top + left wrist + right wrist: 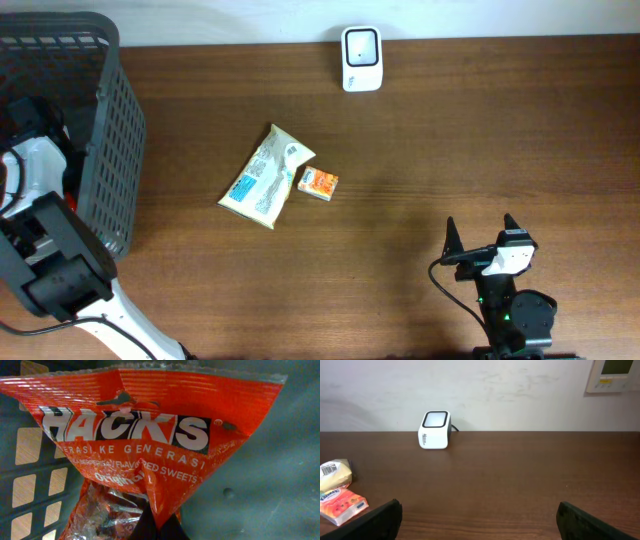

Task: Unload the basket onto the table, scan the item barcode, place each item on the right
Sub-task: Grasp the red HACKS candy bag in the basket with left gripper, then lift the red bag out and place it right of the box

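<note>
1 sweets bag (150, 435) pinched in left claw (159, 529), right claw (480, 235) released; 2 packets (265, 177) (319, 183), 1 scanner (361, 58).

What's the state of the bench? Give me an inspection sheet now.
Surface: brown wood table.
Job's things: white scanner at far edge; red Hacks bag inside grey basket.
Clutter: cream packet and small orange box side by side mid-table.
Hands: left hand shut on Hacks bag; right hand open, empty.
Cables: black cable by right hand.
Surroundings: white wall, wall panel at upper right.
</note>
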Motion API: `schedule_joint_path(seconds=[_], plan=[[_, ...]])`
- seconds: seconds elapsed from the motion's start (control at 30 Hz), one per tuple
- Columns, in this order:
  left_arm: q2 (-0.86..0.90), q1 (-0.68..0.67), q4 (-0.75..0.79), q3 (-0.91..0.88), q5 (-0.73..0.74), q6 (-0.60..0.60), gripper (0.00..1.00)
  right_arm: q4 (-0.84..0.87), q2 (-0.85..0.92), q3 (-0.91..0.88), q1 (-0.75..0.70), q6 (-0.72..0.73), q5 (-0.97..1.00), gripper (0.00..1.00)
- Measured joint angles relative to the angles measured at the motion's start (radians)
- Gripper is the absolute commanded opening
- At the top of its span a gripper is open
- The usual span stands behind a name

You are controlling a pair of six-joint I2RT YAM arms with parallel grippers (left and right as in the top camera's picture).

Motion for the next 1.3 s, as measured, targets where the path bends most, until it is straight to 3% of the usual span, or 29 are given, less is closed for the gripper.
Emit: schedule_joint_path(seconds=[0.27, 0.37, 0.77, 1.03, 1.2, 1.3], plan=[[-0.084, -0.079, -0.017, 0.004, 0.058, -0.05, 0.0, 0.0, 0.0, 0.0, 0.0, 0.0, 0.0, 0.98], [-0.197, -0.134, -0.018, 0.013, 0.135, -0.055, 0.0, 0.0, 0.0, 0.0, 0.0, 0.0, 0.0, 0.98], [-0.648, -0.232, 0.045, 0.039, 0.211, -0.099, 0.0, 0.0, 0.0, 0.0, 0.0, 0.0, 0.0, 0.98], [-0.767, -0.352, -0.036, 0.04, 0.485, -0.111, 0.0, 0.0, 0.0, 0.0, 0.0, 0.001, 0.0, 0.98], [-0.734, -0.502, -0.075, 0.04, 0.71, -0.118, 0.0, 0.0, 0.0, 0.0, 0.0, 0.0, 0.0, 0.98], [-0.668, -0.618, -0.113, 0.043, 0.765, -0.128, 0.0, 0.0, 0.0, 0.0, 0.0, 0.0, 0.0, 0.98]])
